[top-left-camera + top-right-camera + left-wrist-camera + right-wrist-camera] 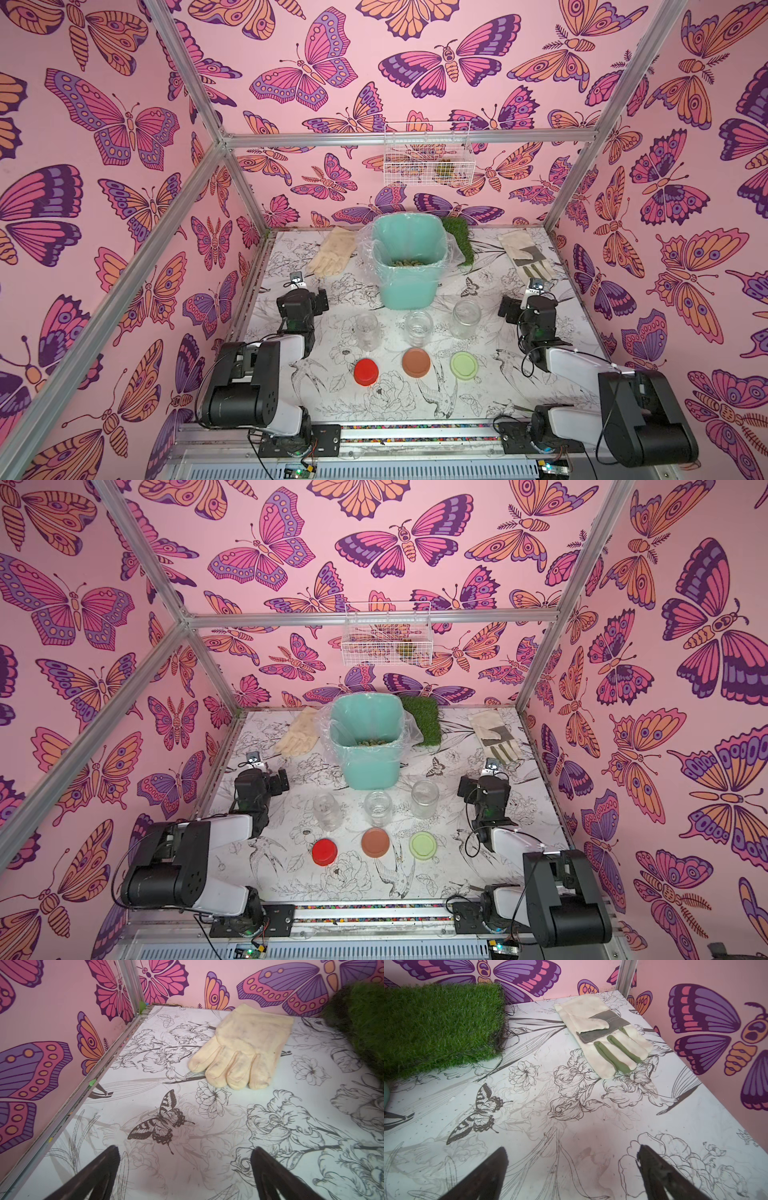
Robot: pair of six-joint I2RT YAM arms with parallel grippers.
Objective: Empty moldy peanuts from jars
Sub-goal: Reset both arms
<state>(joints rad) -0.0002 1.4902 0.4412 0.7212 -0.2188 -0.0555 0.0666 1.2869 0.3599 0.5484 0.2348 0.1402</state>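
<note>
Standing open, the jars (418, 328) seem empty, the moldy peanuts (405, 262) lie in the teal bin (409, 291) — left pincer (186, 1148) and right pincer (572, 1147) are spread, holding nothing; a careless arm swing could topple a light jar

Three small clear cylindrical jars (418, 328) stand upright, open and seemingly empty in a row, a round red screw lid (366, 372), a brown lid (416, 362) and a pale green lid (464, 365) lying flat just before them, while small olive-beige moldy peanuts (405, 262) lie inside the teal plastic-lined bin (409, 291) behind.
</note>
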